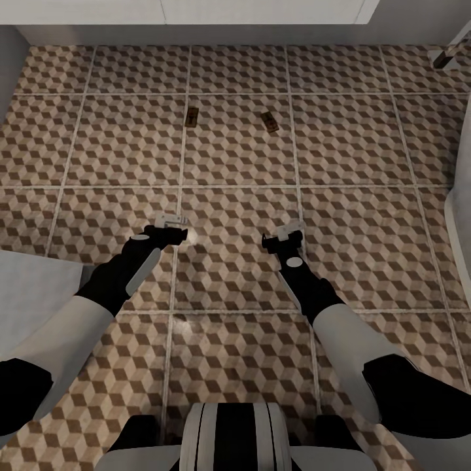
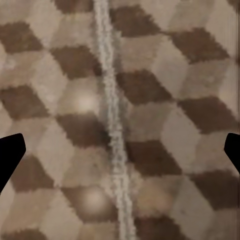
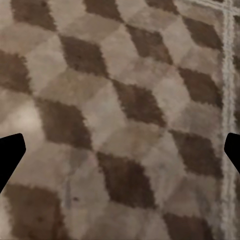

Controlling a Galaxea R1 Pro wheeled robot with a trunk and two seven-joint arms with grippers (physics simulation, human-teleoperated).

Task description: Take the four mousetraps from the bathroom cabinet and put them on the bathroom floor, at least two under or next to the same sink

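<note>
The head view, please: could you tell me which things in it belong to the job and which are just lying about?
Job:
- two mousetraps
- bathroom floor
- left pincer, right pincer, both empty
- white unit along the far wall

Lying about:
- small brown and white object in the far right corner

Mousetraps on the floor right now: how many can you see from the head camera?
2. One mousetrap lies on the bathroom floor ahead of the left claw; the other mousetrap lies to its right, ahead of the right claw. Any others may be out of view.

Faintly glossy printed tile floor [image 1: 235, 150] with pale matt grout; brown wooden mousetraps [image 1: 191, 116]
</note>
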